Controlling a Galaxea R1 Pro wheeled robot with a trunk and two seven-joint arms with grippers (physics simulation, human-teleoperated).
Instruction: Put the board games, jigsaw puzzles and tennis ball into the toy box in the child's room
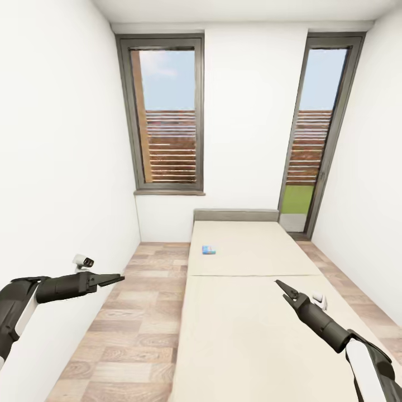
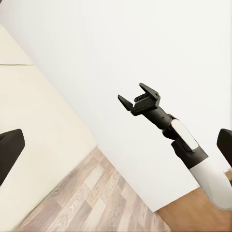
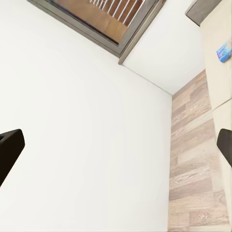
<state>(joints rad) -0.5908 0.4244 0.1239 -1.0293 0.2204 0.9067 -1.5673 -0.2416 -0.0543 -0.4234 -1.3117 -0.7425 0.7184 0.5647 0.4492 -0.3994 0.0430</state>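
Note:
A small blue board game (image 1: 209, 249) lies flat on the far half of the beige bed (image 1: 251, 324), near its left edge and short of the grey headboard. The right wrist view catches it too, as a small blue board game (image 3: 223, 50) on the bed's edge. My left gripper (image 1: 114, 278) hangs open over the wood floor, left of the bed. My right gripper (image 1: 281, 287) is open above the near mattress half, well short of the game. In the left wrist view the right gripper (image 2: 139, 100) shows its fingers spread and empty. The table, toy box, jigsaw puzzles and tennis ball are out of view.
A strip of wood-plank floor (image 1: 139, 312) runs between the left white wall (image 1: 61, 184) and the bed. A tall dark-framed window (image 1: 167, 111) stands in the far wall, left of the headboard (image 1: 235, 215), and a glazed door (image 1: 318, 134) at the far right.

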